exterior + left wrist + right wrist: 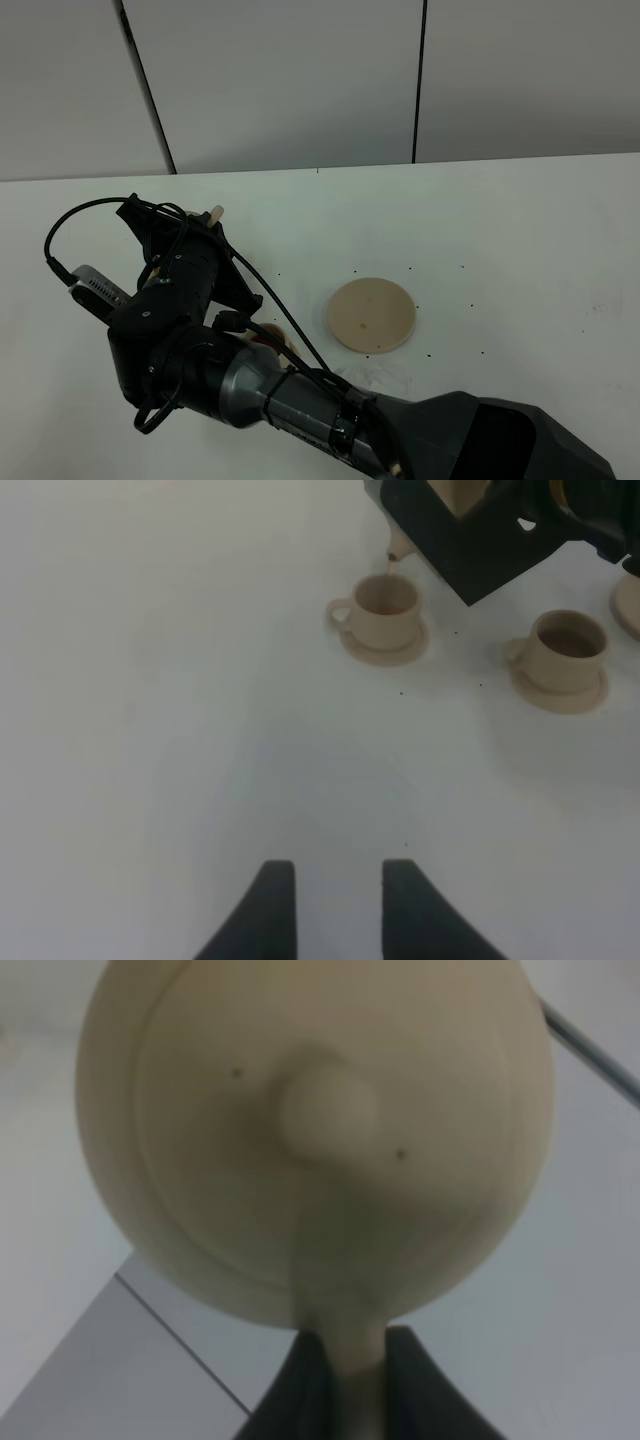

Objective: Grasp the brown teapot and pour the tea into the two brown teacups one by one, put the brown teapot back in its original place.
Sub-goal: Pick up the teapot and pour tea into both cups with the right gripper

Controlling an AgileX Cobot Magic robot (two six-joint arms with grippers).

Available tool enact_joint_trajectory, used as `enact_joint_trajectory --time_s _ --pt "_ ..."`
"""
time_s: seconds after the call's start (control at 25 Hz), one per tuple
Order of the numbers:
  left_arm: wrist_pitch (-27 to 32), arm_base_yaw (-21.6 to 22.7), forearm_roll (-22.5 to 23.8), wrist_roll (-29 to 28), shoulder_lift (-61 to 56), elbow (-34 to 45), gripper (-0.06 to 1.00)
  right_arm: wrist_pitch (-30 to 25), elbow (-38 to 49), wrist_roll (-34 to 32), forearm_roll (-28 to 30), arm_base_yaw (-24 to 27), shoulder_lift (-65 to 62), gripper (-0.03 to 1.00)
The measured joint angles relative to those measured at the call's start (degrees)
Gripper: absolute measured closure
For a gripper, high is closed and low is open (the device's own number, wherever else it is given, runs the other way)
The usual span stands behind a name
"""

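Two cups stand side by side, one cup (385, 608) just below the spout (397, 550) of the teapot (310, 1130), whose handle (338, 1315) the right gripper (348, 1365) clamps, the other cup (568, 645) alongside, the wide saucer (371, 315) apart, and the left gripper (338, 912) hangs with jaws spread, holding nothing.

no readable text, label, brand or number, none on the brown teapot (315, 1140), two brown teacups (385, 612), round saucer (371, 315), white table (520, 225)

white table (520, 230): wide saucer (371, 315), cup saucer (385, 654), second cup saucer (560, 698).
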State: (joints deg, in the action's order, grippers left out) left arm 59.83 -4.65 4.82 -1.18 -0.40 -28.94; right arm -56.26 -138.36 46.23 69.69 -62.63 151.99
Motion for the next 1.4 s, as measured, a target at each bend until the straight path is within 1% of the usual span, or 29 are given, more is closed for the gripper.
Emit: enact_joint_trajectory --time_s 1.4 --pt "0.0 0.0 0.0 0.1 0.0 0.0 0.66 -0.4 0.0 0.2 0.6 -0.5 0.0 0.88"
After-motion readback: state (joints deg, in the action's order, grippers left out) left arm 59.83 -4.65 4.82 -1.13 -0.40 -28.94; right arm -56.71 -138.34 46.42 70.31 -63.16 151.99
